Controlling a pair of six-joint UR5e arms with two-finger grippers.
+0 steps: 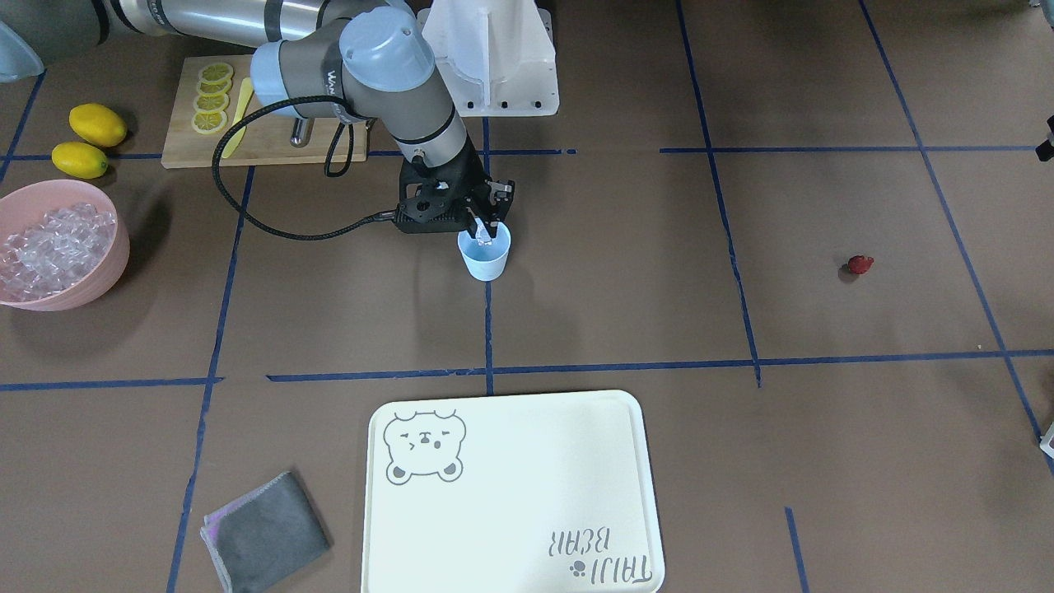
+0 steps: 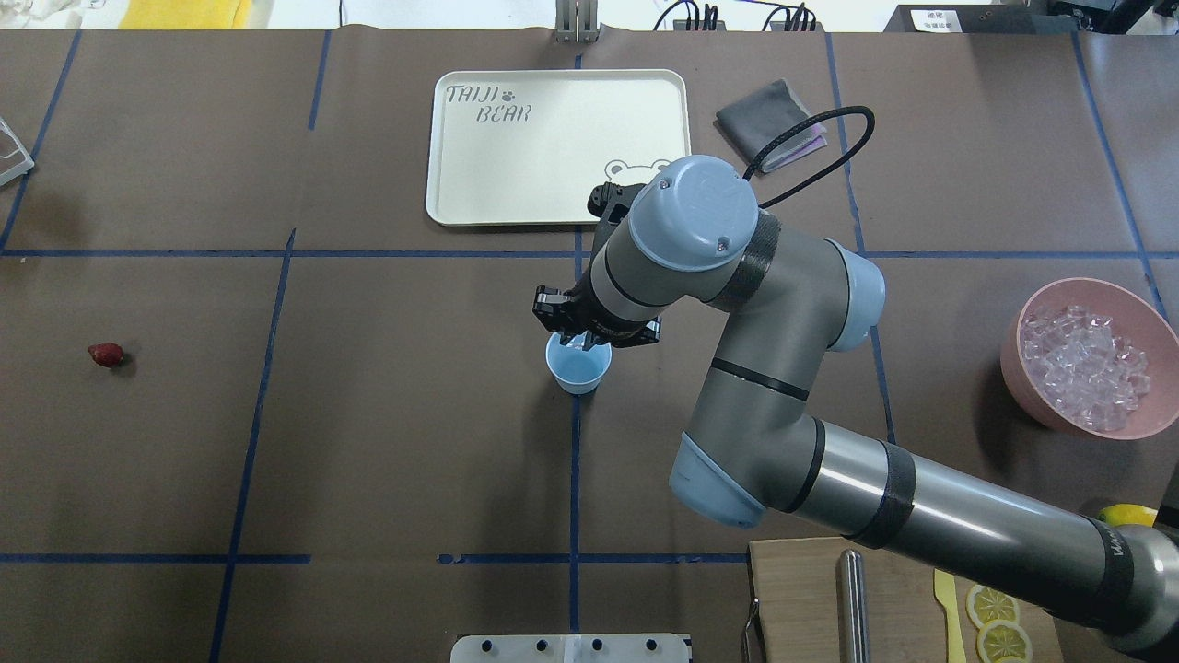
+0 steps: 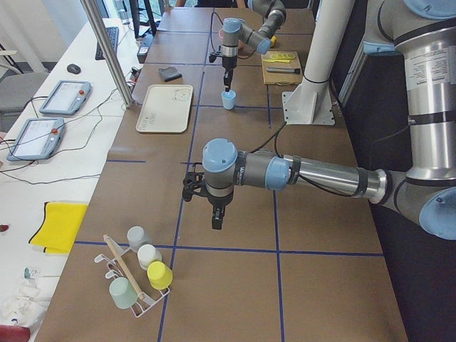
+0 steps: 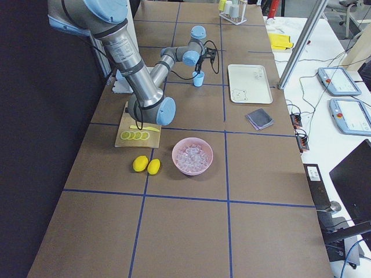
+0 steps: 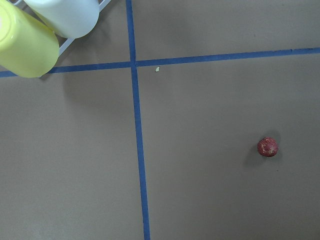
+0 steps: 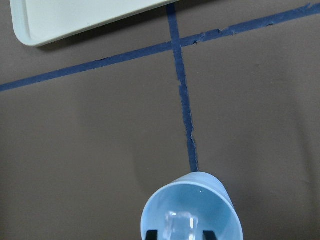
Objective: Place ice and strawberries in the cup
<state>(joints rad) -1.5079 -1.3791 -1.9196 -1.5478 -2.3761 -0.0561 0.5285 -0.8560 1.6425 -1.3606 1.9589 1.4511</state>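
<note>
Pinched between the fingertips (image 6: 154, 234) of my right end effector (image 6: 182, 233) is one clear ice cube (image 6: 181, 223). The two fingers are drawn in on its sides, so the gap between them is only the width of the cube. I hold it at the mouth of the cup (image 6: 200, 197), with the fingertips reaching just inside the rim. The pale blue cup stands upright on the brown surface (image 6: 90, 150). It sits on a blue tape line (image 6: 185, 115) that runs away from me past the cup.

Beyond the cup, on the far side of a crossing tape line, lies the cream tray (image 6: 75, 17). A folded grey cloth (image 2: 769, 112) lies beyond the cup and off to my right, just beside the tray.

Well to the right of the cup stands the pink bowl (image 2: 1022, 387), heaped with the rest of the ice (image 2: 1087, 364).

Well to the left of the cup, about as far out as the bowl on the other side, the dark red strawberry (image 2: 106, 354) lies alone on the surface.

My left end effector (image 3: 216, 219) hangs above the surface on that same side, far from the cup. Its wrist camera looks down on the strawberry. Its fingers are spread wide.
</note>
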